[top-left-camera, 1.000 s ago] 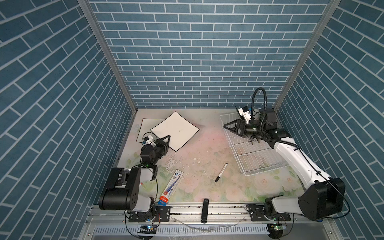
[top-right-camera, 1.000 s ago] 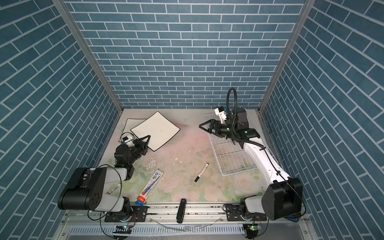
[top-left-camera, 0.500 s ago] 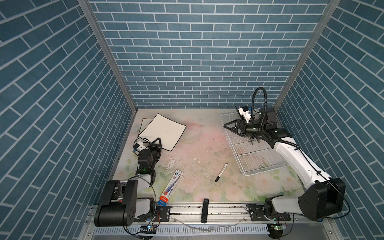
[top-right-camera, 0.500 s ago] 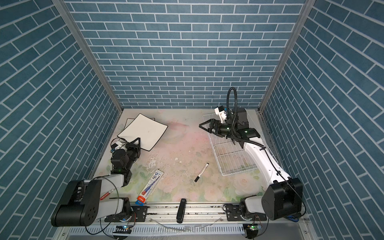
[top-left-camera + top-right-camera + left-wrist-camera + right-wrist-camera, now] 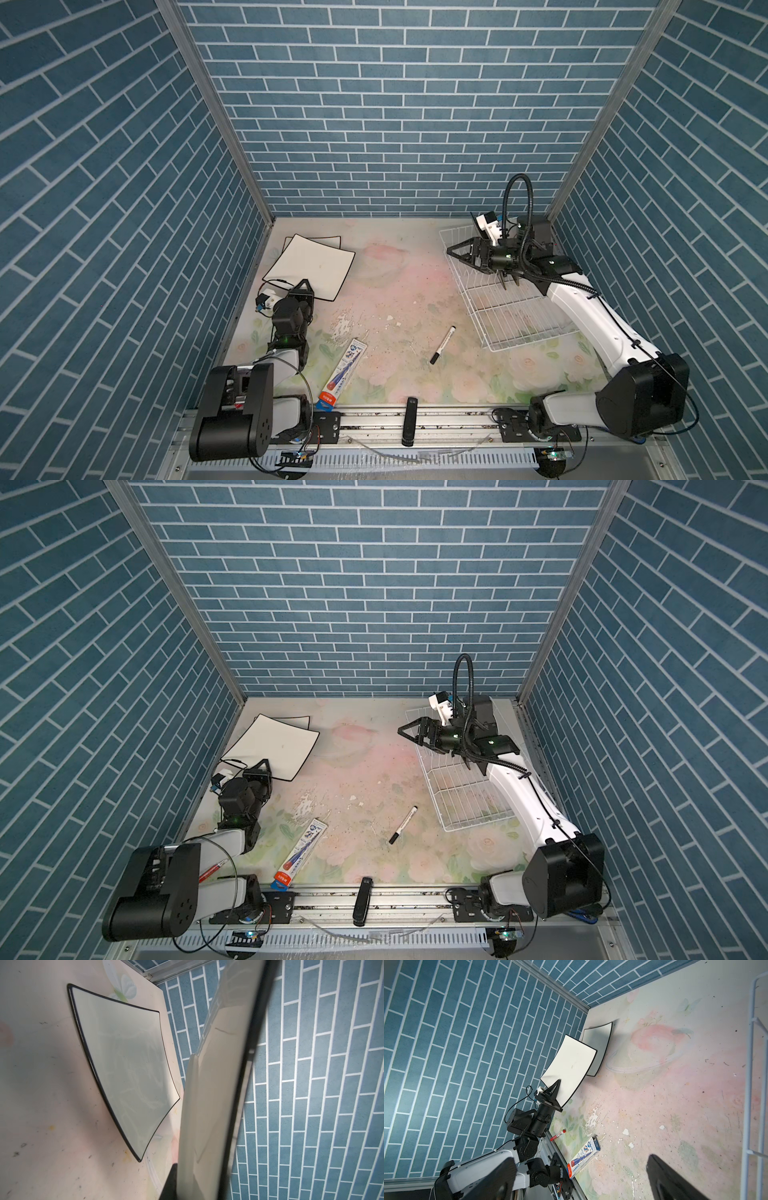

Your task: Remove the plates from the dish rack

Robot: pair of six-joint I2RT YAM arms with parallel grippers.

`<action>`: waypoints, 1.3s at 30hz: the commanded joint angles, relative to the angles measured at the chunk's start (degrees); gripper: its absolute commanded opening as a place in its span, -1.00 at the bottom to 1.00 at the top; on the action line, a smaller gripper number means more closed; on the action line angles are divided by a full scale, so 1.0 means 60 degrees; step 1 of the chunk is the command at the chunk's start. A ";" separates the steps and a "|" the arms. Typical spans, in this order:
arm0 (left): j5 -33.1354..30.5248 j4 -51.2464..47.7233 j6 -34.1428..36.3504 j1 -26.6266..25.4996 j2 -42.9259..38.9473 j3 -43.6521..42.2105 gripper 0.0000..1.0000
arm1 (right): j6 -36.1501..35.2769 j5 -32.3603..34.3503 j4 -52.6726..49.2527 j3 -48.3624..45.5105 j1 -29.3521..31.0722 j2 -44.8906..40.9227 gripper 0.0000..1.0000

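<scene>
**Left arm holds a plate over far-left table; right arm waits at rack**

- Left gripper is clenched on the near edge of the held plate, square and white with a black rim. Same grip shows from the right wrist.
- The held plate is off the table and tilted. The left wrist view shows it edge-on.
- The flat plate, of the same kind, lies on the table at far left, close to the left wall. In both top views the held plate covers most of it, leaving its far edge showing.
- Right gripper is released with jaws wide, grasping nothing, above the far-left corner of the rack.
- The rack sits on the right side of the table.
- A marker lies mid-table, just left of the rack.
- A toothpaste box lies near-left.
- A red pen lies by the left arm's base.
</scene>
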 commanded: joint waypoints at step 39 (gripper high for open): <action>0.0063 0.4180 0.0104 0.1048 0.4288 0.3032 -1.00 | -0.1054 0.0236 -0.1265 0.2933 -0.0041 0.2235 0.98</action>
